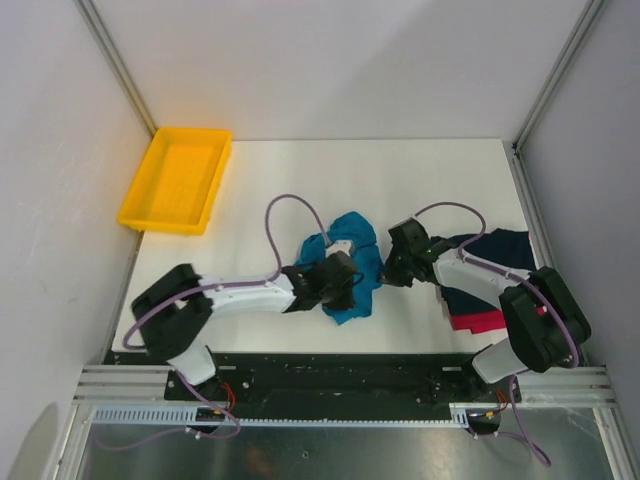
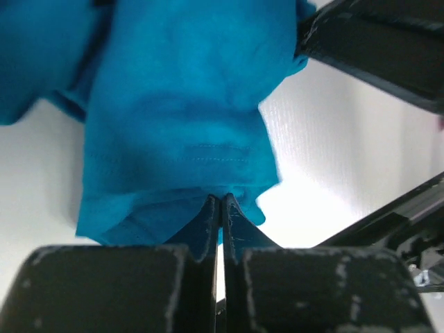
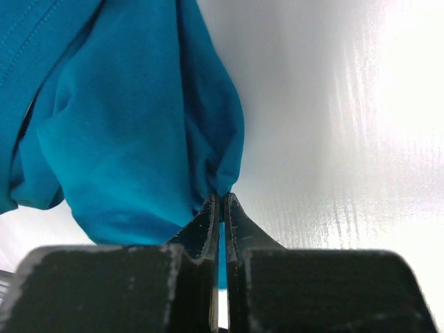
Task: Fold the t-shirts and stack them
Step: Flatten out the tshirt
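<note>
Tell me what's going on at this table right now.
Both robot arms are handling the teal-blue t-shirt, bunched up at the middle of the white table. The left gripper is shut on its hemmed edge, and the right gripper is shut on a fold at the opposite side. A dark navy t-shirt and a red-pink t-shirt lie partly under the right arm. A yellow tray sits far left.

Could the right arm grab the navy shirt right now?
Probably not yet: the right hand is pinched shut on the teal shirt and would have to let go first. The navy shirt lies close by, partly under that arm, with nothing else covering it.
</note>
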You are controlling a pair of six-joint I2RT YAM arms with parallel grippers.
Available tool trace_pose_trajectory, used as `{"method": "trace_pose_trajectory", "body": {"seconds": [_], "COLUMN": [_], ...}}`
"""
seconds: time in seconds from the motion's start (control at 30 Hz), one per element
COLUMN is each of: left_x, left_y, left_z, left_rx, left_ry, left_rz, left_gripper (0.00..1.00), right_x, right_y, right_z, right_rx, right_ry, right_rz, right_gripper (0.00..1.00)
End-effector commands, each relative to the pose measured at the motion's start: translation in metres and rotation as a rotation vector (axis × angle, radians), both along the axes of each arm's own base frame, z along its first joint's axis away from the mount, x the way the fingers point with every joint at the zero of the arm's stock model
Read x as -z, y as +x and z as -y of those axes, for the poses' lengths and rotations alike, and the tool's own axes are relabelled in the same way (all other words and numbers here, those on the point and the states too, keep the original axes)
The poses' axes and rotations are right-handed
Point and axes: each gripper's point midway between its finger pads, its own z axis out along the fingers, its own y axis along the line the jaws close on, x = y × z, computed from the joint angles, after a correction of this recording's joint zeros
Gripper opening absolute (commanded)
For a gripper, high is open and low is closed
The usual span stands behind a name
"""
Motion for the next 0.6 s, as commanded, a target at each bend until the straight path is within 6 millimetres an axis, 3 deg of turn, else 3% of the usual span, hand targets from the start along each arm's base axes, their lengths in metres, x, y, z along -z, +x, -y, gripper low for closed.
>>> {"method": "trace_pose_trajectory", "body": {"seconds": [0.0,0.17,0.33,0.47,0.57], "left_x": [-0.06,-0.092,-0.102,-0.108,-0.122], "left_y": [0.032,0.051,0.07,0.084,0.095], "left_z": [-0.025,-0.084,-0.166,-0.225,-0.249], "left_rx": [-0.167,-0.342,-0.559,-0.691,-0.727], "left_ry": [-0.097,-0.146,-0.108,-0.075,-0.06], "left_rz": [0.134,0.209,0.279,0.321,0.355], "left_gripper": [0.0,0.0,0.0,0.0,0.0], "right_x": [0.007,0.01,0.005,-0.012,-0.037], "right_y": [0.008,0.014,0.018,0.022,0.028], "right_z": [0.013,0.031,0.05,0.067,0.077], "right_rx": [0.025,0.051,0.077,0.107,0.124], "right_ry": [-0.05,-0.097,-0.141,-0.159,-0.138], "right_rz": [0.016,0.02,0.038,0.078,0.137], "right_gripper": [0.0,0.0,0.0,0.0,0.0]}}
